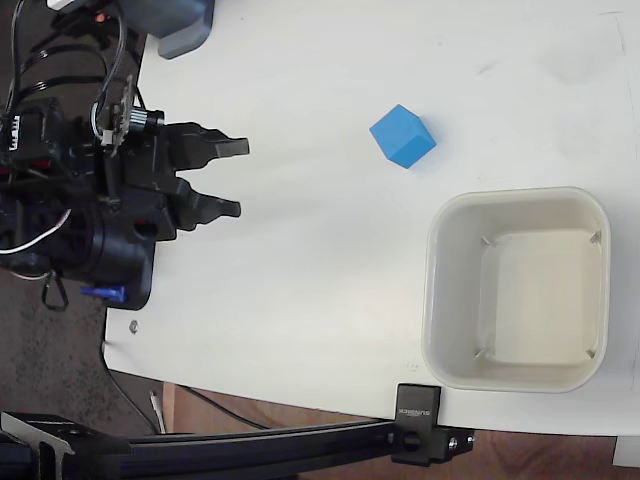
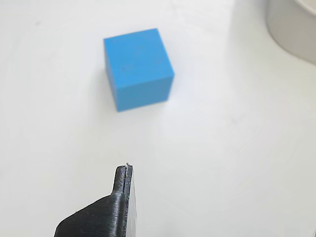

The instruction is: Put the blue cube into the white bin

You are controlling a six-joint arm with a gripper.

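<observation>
My hand [image 1: 238, 178] is spread and empty; next I must reach the blue cube [image 1: 403, 136], then the white bin [image 1: 440, 300].

In the fixed view the gripper [image 1: 238, 178] sits at the left side of the table [image 1: 300, 300], its two fingers apart and pointing right. The cube [image 1: 403, 136] rests on the table well to the right of the fingertips and a little higher in the picture. The bin [image 1: 518, 288] stands further right and lower, near the cube but apart from it. In the wrist view the cube [image 2: 138, 67] lies ahead of one fingertip [image 2: 123, 180], and the bin's wall [image 2: 294, 27] shows at the upper right corner.
</observation>
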